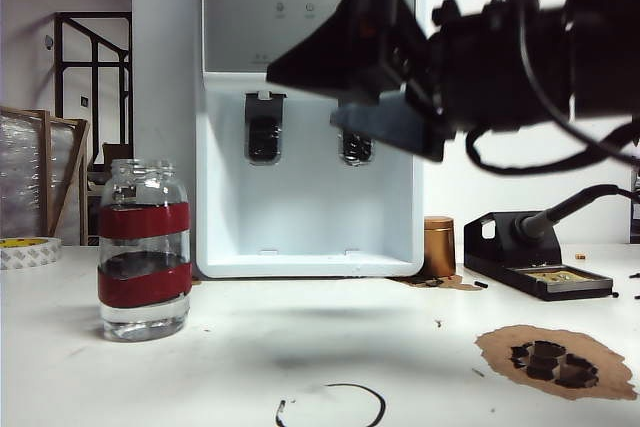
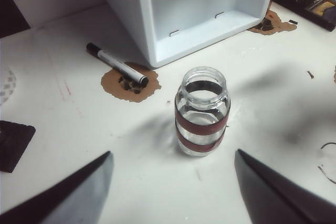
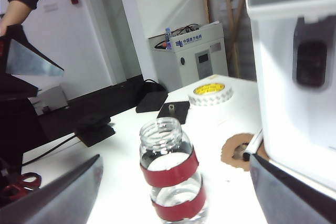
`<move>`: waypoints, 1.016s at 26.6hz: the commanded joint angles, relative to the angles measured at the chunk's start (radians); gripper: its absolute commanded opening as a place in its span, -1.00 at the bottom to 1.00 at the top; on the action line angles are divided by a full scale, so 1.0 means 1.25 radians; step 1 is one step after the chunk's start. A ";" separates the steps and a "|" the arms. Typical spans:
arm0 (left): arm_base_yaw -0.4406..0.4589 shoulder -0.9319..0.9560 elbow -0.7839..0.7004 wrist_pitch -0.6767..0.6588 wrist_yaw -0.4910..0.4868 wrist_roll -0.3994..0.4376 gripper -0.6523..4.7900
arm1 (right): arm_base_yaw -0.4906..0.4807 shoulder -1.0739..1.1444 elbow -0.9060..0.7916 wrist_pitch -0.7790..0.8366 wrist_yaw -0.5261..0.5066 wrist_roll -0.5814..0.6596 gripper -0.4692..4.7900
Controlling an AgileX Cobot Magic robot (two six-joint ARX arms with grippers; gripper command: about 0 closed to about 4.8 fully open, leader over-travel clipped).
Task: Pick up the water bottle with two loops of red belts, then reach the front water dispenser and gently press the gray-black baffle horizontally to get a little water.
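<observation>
On my white table (image 1: 330, 347) I note a copper-brown cylinder (image 1: 438, 245) standing upright at the back. A black soldering-iron stand (image 1: 535, 262) sits just beside it, with the iron resting in the holder. A brown scorched patch (image 1: 560, 359) near the table's front edge carries dark charred fragments. A thin black loop (image 1: 335, 402) is drawn on the surface at the front. A roll of yellow-printed tape (image 3: 211, 94) lies flat at the far left. A black marker pen (image 2: 116, 64) lies across another brown patch (image 2: 128, 82). A wooden frame (image 1: 45, 172) wrapped in clear film stands behind the table.
</observation>
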 commanded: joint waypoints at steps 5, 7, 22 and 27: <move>0.001 0.002 0.003 0.008 -0.002 0.010 0.61 | 0.062 0.113 0.003 0.079 0.002 -0.050 1.00; 0.001 0.002 0.003 0.010 -0.002 0.013 0.61 | 0.086 0.165 0.010 0.101 0.017 -0.080 1.00; 0.001 0.002 0.004 0.031 0.001 0.016 0.61 | 0.094 0.415 0.198 0.130 0.020 -0.111 1.00; 0.001 0.002 0.004 0.047 0.002 0.016 0.61 | 0.094 0.441 0.241 0.128 0.039 -0.099 1.00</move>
